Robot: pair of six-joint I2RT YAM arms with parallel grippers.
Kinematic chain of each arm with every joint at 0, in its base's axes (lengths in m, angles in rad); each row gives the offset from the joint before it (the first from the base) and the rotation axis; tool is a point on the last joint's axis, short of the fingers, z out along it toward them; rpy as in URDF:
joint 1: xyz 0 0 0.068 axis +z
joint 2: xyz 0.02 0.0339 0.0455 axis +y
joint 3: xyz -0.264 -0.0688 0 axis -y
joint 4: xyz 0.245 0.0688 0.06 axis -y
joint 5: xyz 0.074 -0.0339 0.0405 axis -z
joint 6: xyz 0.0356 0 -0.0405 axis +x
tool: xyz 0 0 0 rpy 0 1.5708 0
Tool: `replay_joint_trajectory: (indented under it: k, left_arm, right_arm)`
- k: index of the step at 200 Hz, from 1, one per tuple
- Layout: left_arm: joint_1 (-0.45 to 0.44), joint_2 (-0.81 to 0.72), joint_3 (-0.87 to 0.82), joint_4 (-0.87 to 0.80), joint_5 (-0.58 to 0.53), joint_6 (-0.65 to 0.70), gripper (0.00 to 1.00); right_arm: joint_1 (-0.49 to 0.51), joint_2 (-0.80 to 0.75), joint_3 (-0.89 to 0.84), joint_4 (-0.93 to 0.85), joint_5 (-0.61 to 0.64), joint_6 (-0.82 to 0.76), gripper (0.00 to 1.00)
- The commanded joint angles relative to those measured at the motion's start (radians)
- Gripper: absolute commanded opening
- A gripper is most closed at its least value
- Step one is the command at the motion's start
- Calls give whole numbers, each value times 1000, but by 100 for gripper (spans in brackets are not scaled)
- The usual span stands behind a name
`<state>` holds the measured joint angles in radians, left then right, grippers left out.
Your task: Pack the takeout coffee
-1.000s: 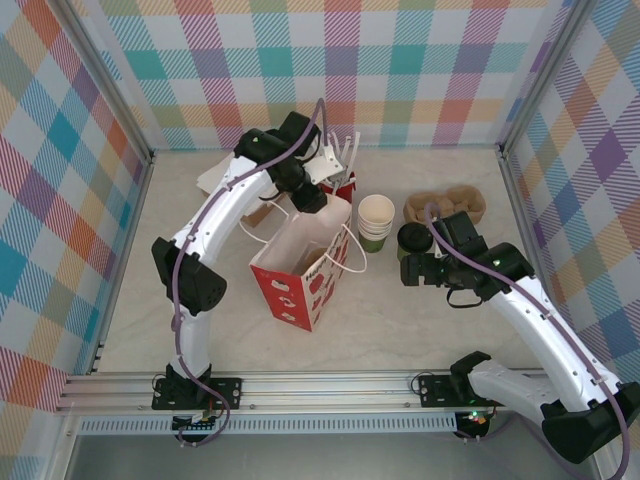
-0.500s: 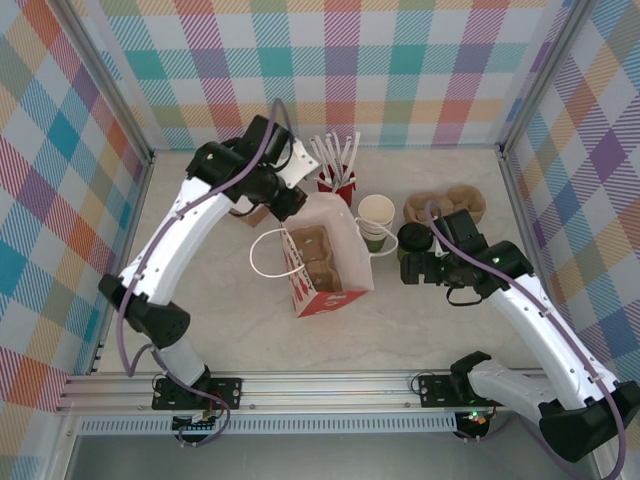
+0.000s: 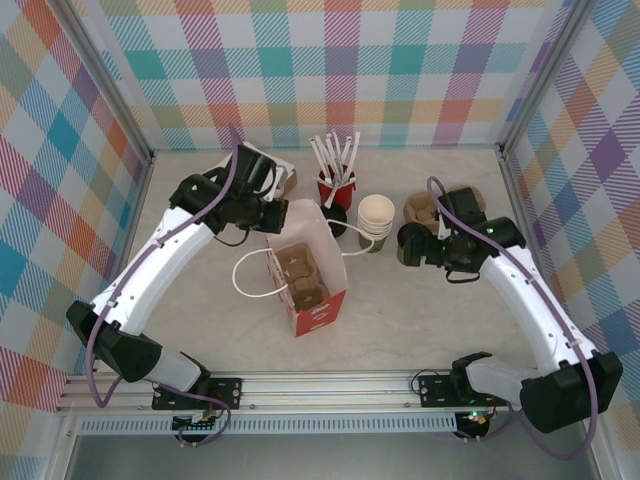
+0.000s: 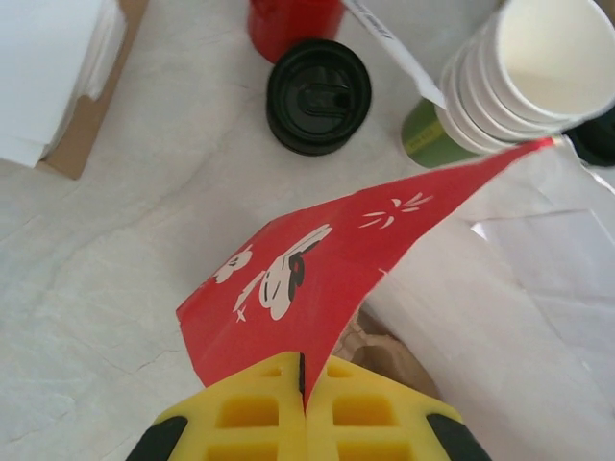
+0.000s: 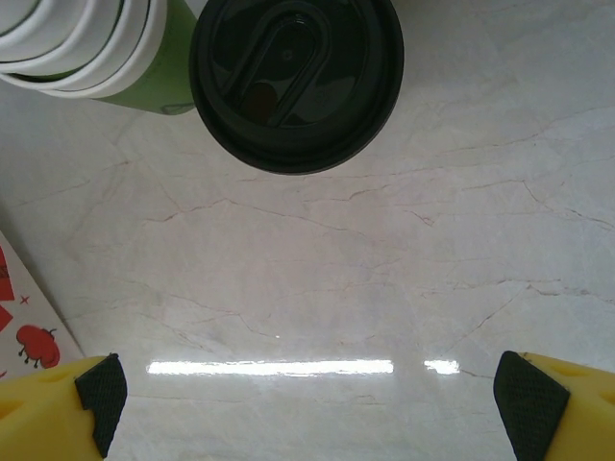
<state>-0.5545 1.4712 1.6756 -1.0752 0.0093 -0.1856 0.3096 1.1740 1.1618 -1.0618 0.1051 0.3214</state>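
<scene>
The left gripper (image 4: 304,384) is pictured clamped on the top edge of the red-and-white paper bag (image 4: 307,269). The right gripper (image 5: 307,394) is held wide open near a round black-lidded cup (image 5: 296,82). The stacked small green paper cups with cream-white rims (image 3: 376,222) are seen on the table, just beside the bag.
</scene>
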Motion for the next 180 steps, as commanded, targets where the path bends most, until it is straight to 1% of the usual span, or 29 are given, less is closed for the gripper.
replay_joint_trajectory:
  k: [1, 18, 24, 28, 32, 38, 51, 82, 103, 123, 143, 180]
  left_arm:
    - [37, -21, -11, 76, -29, -103, 0]
    - [68, -37, -47, 105, -22, -128, 0]
    - [79, -42, -61, 114, -16, -134, 2]
    - [86, -45, -68, 116, -11, -134, 5]
    - [93, -48, -74, 118, -9, -135, 12]
    - [96, -53, -81, 117, -8, -129, 24]
    - [102, -64, -86, 103, -17, -110, 41]
    - [105, -131, -90, 67, -96, -70, 62]
    - [106, -206, -118, 67, -134, -55, 73]
    - [107, -288, -172, 83, -142, -57, 82]
    - [107, -372, -236, 98, -141, -69, 87]
    - [107, -468, -318, 73, -154, -97, 90]
  right_arm:
    - [-13, 28, 8, 42, -29, -21, 100]
    - [-21, 57, 0, 64, -43, -22, 100]
    - [-23, 68, -1, 70, -45, -22, 100]
    - [-23, 76, 1, 72, -45, -23, 100]
    - [-23, 85, 2, 72, -44, -25, 100]
    - [-23, 98, 5, 70, -40, -28, 100]
    - [-23, 131, 14, 61, -27, -35, 100]
    - [-23, 199, 24, 61, -3, -44, 100]
    - [-23, 237, 28, 81, 7, -46, 100]
    - [-24, 284, 36, 112, -6, -49, 100]
    - [-24, 334, 57, 133, -1, -48, 100]
    - [-31, 415, 100, 165, 20, -42, 100]
